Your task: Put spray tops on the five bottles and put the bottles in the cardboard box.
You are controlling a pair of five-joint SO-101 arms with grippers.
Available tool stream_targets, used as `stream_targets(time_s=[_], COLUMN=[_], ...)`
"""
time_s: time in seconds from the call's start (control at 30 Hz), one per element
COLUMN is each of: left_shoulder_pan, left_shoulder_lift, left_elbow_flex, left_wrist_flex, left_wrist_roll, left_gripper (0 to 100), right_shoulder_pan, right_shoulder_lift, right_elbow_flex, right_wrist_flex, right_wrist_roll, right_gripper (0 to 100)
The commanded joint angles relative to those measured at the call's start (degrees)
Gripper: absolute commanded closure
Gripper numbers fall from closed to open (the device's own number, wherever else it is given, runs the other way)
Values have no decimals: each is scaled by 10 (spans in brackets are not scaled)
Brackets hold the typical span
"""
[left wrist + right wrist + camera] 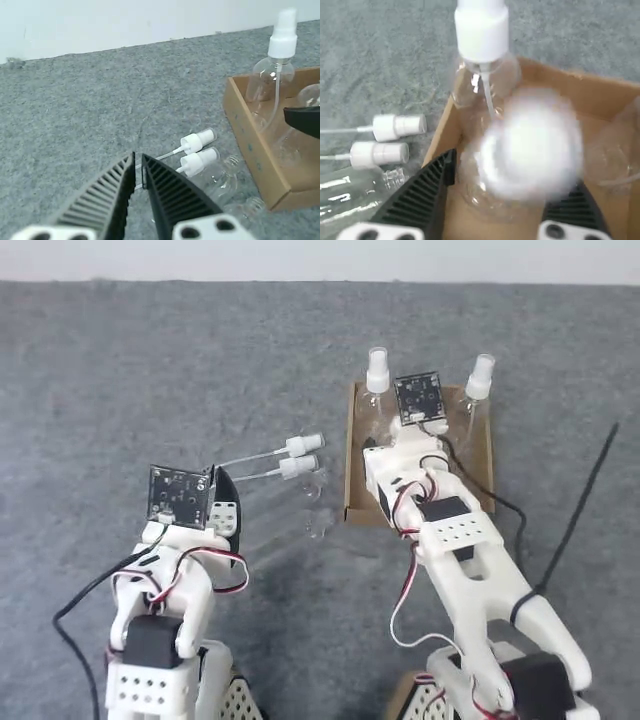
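Note:
The cardboard box (pixel 352 455) lies at the right of the grey mat. Two clear bottles with white spray tops (pixel 378 380) (pixel 479 385) stand at its far end. My right gripper (pixel 512 172) is down in the box, partly open around a third capped bottle (pixel 490 200) whose top looms close to the camera. Left of the box lie two loose spray tops (pixel 302 444) (pixel 297 468) with long tubes, and two uncapped bottles (pixel 311 487) (pixel 318 530) on their sides. My left gripper (pixel 138 156) hovers shut and empty just short of the spray tops (pixel 197 141).
A black cable (pixel 585 510) runs along the mat to the right of the box. The white wall edge (pixel 100 47) bounds the far side of the mat. Open mat stretches to the left and behind the loose parts.

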Motion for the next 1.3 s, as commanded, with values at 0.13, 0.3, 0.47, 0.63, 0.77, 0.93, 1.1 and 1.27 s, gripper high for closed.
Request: stream_targets(time_s=[0.13,0.3,0.47,0.63,0.77,0.93,1.1,1.27], left_shoulder_pan=[-3,-3,-3,-3,-3,-3,-3,-3], left_shoulder_lift=[-9,-9,-9,-9,-9,-9,-9,-8], left_elbow_flex=[-3,-2,-2,-2,-2,-2,-2,-2], left_wrist_flex=[-15,-15,-15,-15,-15,-15,-15,-15], left_wrist_roll=[4,4,4,3,3,3,3,3], left_gripper=[989,989,989,989,989,989,989,989], right_shoulder_pan=[-7,-7,-7,-7,-7,-3,-7,-3], right_shoulder_lift=[-13,-14,-14,-15,-15,-33,-113,-187], right_elbow_flex=[-4,-9,-38,-69,-84,-120,-144,-166], right_wrist_flex=[4,4,31,59,60,115,179,273], right_wrist_roll=[23,25,26,24,25,24,25,23], right_gripper=[708,674,674,674,674,674,674,675])
